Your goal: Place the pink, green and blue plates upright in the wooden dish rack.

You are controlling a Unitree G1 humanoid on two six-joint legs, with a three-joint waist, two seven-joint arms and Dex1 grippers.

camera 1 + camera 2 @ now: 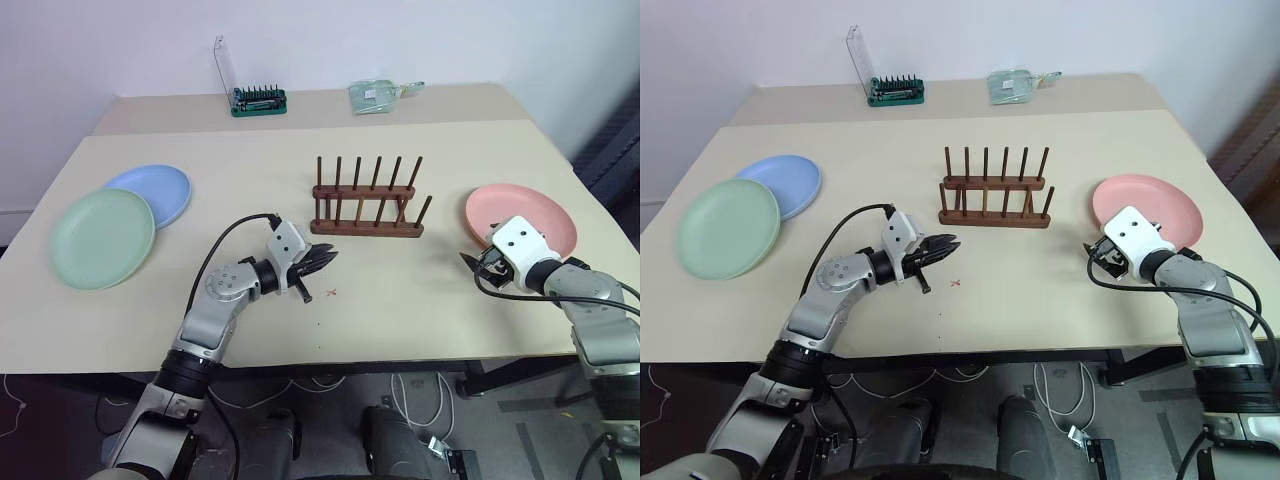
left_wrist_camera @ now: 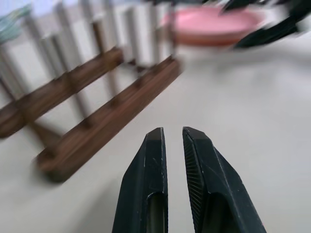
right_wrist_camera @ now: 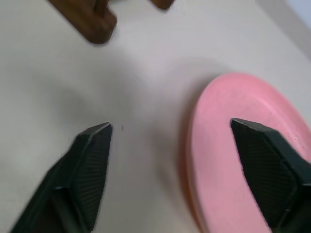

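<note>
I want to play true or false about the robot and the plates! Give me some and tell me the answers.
1. The wooden dish rack already holds a plate. False: it holds none.
2. The green plate overlaps the blue plate. True.
3. The right gripper has its jaws wide open by the pink plate. True.
4. The left gripper is gripping the blue plate. False: its jaws are almost closed on nothing, near the rack.
5. The pink plate lies flat on the table. True.

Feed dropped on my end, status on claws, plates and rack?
Left claw shut, empty. Right claw open astride round salmon-pink plate edge. Dark wooden peg rack empty; green and blue plates flat. Nothing in the way.
</note>
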